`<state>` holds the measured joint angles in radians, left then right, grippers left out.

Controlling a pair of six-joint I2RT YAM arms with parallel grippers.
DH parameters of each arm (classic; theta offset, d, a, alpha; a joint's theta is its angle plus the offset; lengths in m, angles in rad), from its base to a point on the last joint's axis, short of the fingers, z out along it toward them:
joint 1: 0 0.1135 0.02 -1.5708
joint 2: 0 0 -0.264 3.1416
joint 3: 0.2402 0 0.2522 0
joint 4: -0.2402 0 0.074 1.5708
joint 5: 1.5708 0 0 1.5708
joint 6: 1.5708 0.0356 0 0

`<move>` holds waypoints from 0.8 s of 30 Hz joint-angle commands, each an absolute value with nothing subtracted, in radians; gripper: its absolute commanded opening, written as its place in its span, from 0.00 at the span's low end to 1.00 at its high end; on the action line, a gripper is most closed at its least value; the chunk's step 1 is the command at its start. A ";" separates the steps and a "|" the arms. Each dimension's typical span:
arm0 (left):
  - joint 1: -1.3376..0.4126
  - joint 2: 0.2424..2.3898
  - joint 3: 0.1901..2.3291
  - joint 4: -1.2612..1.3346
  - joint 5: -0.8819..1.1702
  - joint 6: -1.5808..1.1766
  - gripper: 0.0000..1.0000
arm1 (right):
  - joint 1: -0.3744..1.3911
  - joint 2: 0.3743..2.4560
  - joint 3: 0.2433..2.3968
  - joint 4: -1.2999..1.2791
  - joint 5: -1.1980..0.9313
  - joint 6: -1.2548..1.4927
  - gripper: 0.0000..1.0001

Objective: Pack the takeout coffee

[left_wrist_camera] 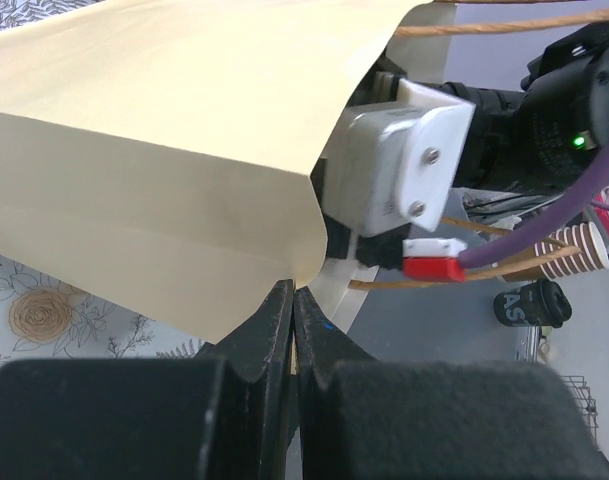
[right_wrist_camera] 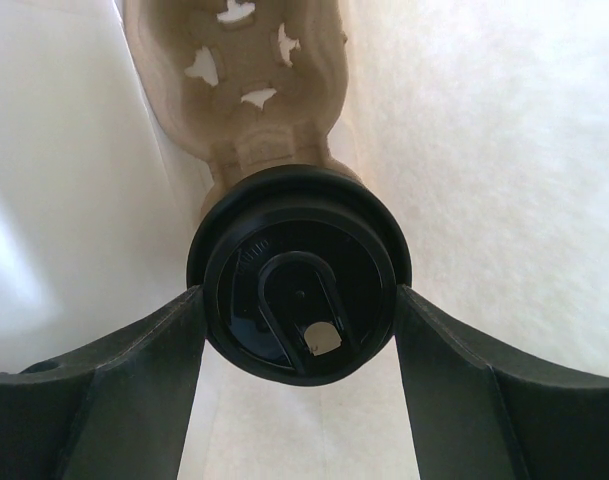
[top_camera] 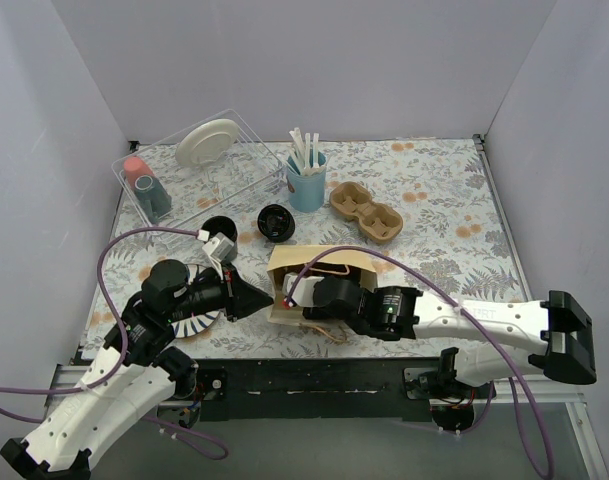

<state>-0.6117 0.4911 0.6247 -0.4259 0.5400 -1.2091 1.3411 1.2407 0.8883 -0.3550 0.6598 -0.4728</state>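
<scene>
The brown paper bag (top_camera: 329, 262) stands at the near middle of the table with its mouth open. My left gripper (top_camera: 256, 298) is shut on the bag's left edge; in the left wrist view the jaws (left_wrist_camera: 294, 300) pinch the paper fold (left_wrist_camera: 184, 150). My right gripper (right_wrist_camera: 299, 298) is down inside the bag, hidden in the top view behind its wrist (top_camera: 334, 297). Its fingers press both sides of the takeout coffee (right_wrist_camera: 284, 250), a black cup with a black sip lid. The cup sits against a brown pulp carrier (right_wrist_camera: 254, 80) inside the bag.
Behind the bag stand a lidded black cup (top_camera: 276, 222), a light blue cup with white sticks (top_camera: 306, 182) and a pulp cup carrier (top_camera: 366, 212). A wire dish rack at the back left holds a white plate (top_camera: 206, 141) and cups (top_camera: 149, 190).
</scene>
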 commanded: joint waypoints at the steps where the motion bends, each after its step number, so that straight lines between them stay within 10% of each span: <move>1: -0.614 0.477 0.612 -0.420 0.563 -1.210 0.00 | 1.338 1.160 0.896 -0.353 0.647 -0.494 0.40; 24: -0.614 0.505 0.591 -0.330 0.640 -1.175 0.00 | 1.310 1.042 0.726 -0.324 0.598 -0.615 0.40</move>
<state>-0.6117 0.5053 0.5964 -0.3603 0.6067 -1.1904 1.3167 1.0637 0.7521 -0.3859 0.5766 -0.5812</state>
